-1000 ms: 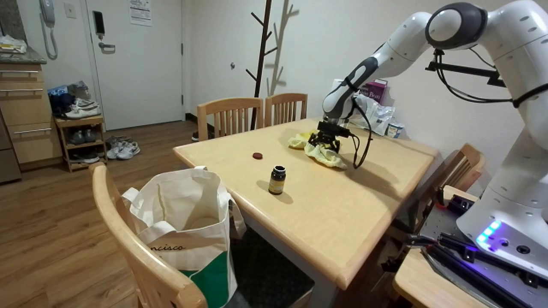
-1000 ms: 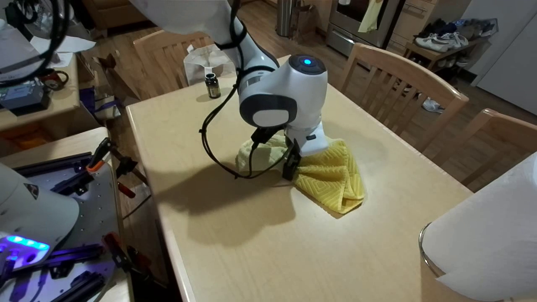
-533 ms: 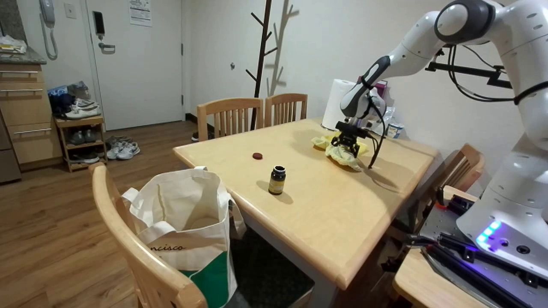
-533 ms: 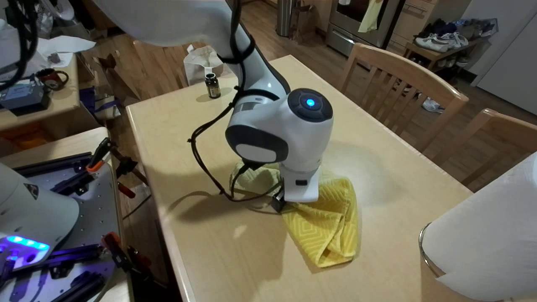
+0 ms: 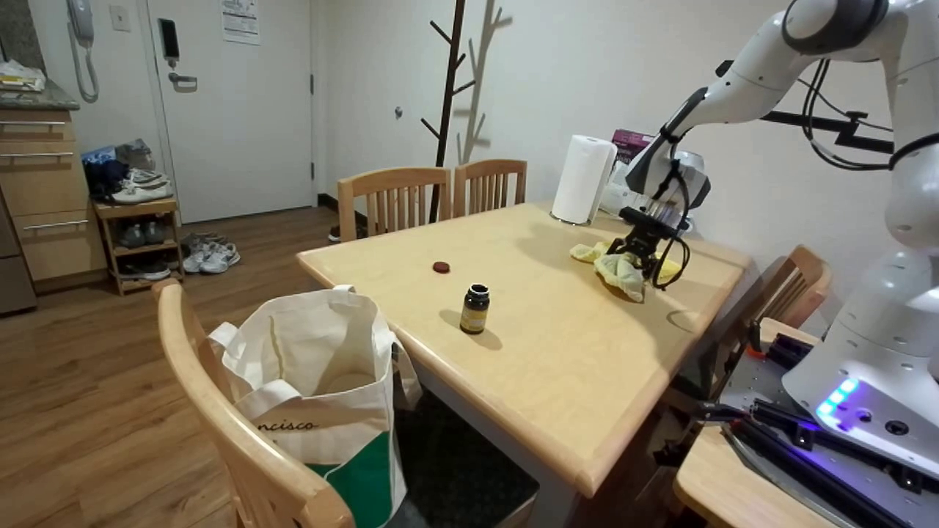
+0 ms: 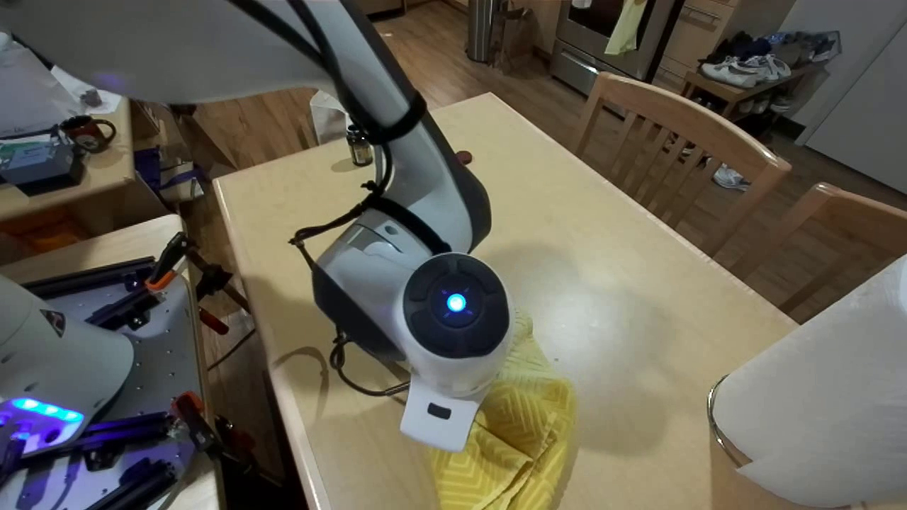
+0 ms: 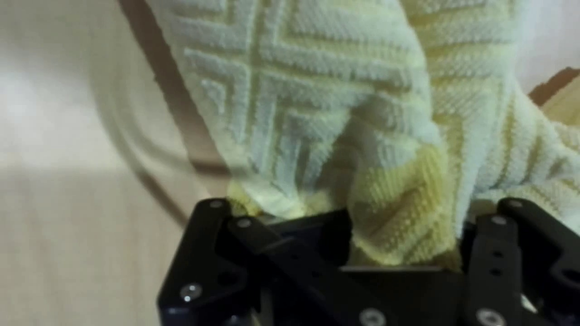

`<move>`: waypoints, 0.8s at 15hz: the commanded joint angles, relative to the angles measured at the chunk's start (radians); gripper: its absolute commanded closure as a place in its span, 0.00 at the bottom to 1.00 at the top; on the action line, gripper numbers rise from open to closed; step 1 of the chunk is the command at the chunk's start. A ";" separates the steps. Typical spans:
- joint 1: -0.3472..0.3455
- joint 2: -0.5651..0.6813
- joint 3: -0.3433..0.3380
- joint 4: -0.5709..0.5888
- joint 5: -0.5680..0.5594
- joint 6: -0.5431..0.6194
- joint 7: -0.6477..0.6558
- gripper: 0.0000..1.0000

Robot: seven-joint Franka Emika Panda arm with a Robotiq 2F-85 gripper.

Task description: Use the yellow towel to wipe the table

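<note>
The yellow towel (image 5: 622,277) lies bunched on the wooden table (image 5: 513,359), toward the side by the wall. In an exterior view its loose part (image 6: 528,432) spreads out beside the arm's wrist, at the bottom of the picture. My gripper (image 5: 637,265) is low over the table with a fold of the towel between its fingers. In the wrist view the towel (image 7: 317,81) fills the upper middle, and the fold is pinched between the black fingers of the gripper (image 7: 403,235). In an exterior view (image 6: 457,354) the wrist hides the fingers.
A dark open bottle (image 5: 475,311) and a red-brown lid (image 5: 441,268) stand apart from the towel. A paper towel roll (image 5: 585,180) stands at the table's wall end, also near at right (image 6: 815,404). Chairs (image 5: 396,180) and a tote bag (image 5: 315,367) border the table.
My gripper has dragged the towel across the table, away from the bottle and lid, and has now closed on it. The paper towel roll and the lid have come into view from behind the arm.
</note>
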 commanded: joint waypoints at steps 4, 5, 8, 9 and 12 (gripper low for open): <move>0.155 -0.259 -0.077 -0.263 -0.097 0.047 -0.025 0.99; 0.211 -0.267 -0.095 -0.282 -0.159 0.102 0.016 0.99; 0.365 -0.228 -0.157 -0.294 -0.356 0.215 0.165 0.99; 0.432 -0.190 -0.196 -0.289 -0.425 0.260 0.235 0.99; 0.628 -0.103 -0.314 -0.269 -0.565 0.364 0.345 0.99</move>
